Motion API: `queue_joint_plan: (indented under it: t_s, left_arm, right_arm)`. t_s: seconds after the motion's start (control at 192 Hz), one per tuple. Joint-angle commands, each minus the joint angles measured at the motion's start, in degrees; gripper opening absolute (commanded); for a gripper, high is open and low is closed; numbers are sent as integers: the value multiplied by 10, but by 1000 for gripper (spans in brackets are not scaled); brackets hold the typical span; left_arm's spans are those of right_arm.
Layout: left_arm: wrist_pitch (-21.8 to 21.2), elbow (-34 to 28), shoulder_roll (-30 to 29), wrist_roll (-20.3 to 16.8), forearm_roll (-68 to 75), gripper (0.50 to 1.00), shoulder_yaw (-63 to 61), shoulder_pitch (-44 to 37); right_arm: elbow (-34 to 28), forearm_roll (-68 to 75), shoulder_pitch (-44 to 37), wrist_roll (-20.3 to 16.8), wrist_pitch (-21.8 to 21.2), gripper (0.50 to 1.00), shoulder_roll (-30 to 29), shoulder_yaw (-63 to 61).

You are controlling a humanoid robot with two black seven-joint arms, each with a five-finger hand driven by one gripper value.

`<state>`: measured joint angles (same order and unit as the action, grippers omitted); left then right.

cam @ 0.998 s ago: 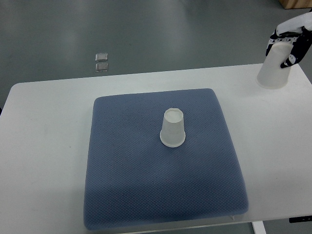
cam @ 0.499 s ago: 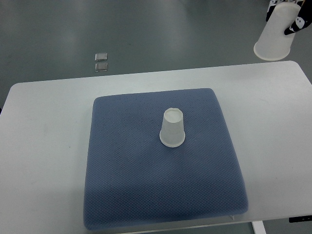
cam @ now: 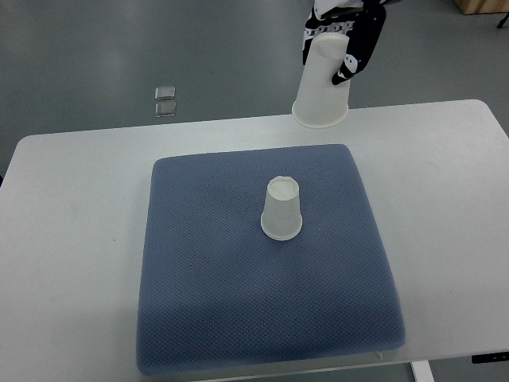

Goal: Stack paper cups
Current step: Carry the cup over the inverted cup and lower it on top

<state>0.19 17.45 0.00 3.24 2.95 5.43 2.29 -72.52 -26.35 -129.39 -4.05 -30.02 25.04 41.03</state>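
Two white paper cups, both upside down.
One cup (cam: 281,211) stood on the blue pad (cam: 207,302), near its middle; the held cup (cam: 321,83) (slightly tilted, mouth down) hung above the table's far edge, well apart from the first.

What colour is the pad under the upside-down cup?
The pad under the cup is a dusty blue with a fine dotted weave, seen in the top view.
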Motion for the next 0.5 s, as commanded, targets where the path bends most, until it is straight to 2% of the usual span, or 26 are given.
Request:
queue_joint_plan:
  t_s: [0.0,0.198,0.494]
  left_arm:
    - [0,0,0,0,-1,1000,0,0]
    - [0,-1,0,0,-1,1000,0,-1]
    - [0,-1,0,0,-1,1000,1,-1]
  right_arm:
    - [1,23,6,0,22,654,-41,0]
    - [2,60,13,1,47,656,-86,2]
    - [-1,67,43,2,50,656,-95,5]
